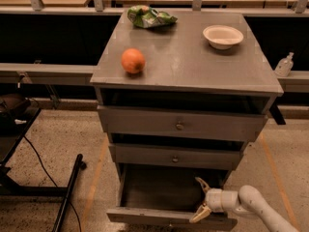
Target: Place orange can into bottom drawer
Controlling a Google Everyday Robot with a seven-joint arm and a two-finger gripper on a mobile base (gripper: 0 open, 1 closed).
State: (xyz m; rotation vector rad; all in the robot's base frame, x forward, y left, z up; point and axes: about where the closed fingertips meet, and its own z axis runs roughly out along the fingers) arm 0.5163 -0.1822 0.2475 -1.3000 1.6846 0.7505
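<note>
The bottom drawer (169, 218) is pulled out, a grey tray with a flat front and a dark inside. My gripper (200, 200) reaches in from the lower right, over the drawer's right front corner. It is open, with one pale fingertip (202, 183) up and the other down near the drawer front. Nothing shows between them. The orange can is not visible; the dark drawer floor beside the gripper shows no can.
On the cabinet top lie a round orange fruit (133, 61), a white bowl (223, 36) and a green bag (150, 17). Two knobbed drawers (179, 126) above are slightly ajar. A sanitizer bottle (285, 65) stands on the right ledge. A black pole (67, 192) lies on the floor at left.
</note>
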